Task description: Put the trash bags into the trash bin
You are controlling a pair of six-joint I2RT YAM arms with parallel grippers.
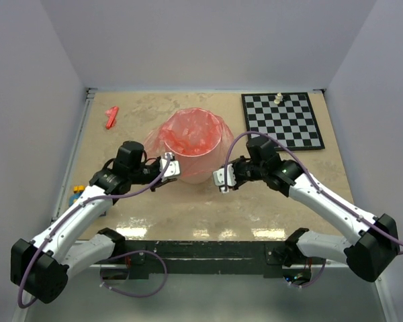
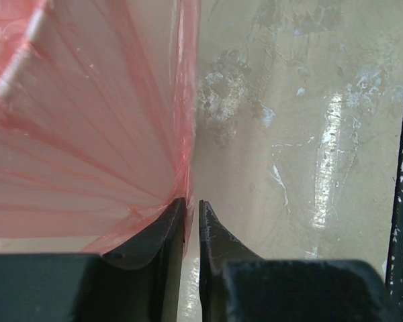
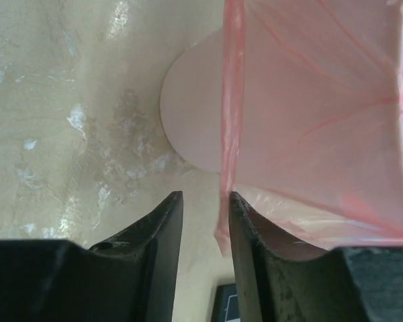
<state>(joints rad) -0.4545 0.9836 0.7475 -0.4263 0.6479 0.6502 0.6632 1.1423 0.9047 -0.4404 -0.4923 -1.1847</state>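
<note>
Red-pink film runs down into the slim gap of the left gripper (image 2: 189,205). Its two dark fingers stand only narrowly parted, and a strip of table (image 1: 188,215) shows beside the film, so the film is not clamped. The right gripper (image 3: 205,196) stands somewhat wider apart. Here the film edge hangs against the inner face of one finger and is not pinched.

The film belongs to the bag (image 1: 191,131), which sits inside the bin (image 1: 195,172). The bag's mouth is turned out over the rim and draped partway down the outer wall. The bin stands upright on the table between the two grippers, with the left gripper raised at its left side and the right gripper raised at its right side. In both wrist views the draped film covers most of the wall ahead of the fingers. Bare white plastic shows beside the film's hanging edge in the right wrist view.

Further out:
- A chessboard (image 1: 282,124) lies at the far right of the table, with one pale chess piece (image 1: 278,98) at its far edge.
- A small solid red piece (image 1: 111,117) lies at the far left, well apart from the bin.
- A yellow and blue item (image 1: 75,194) sits at the left edge beside the left arm, too small to identify.
</note>
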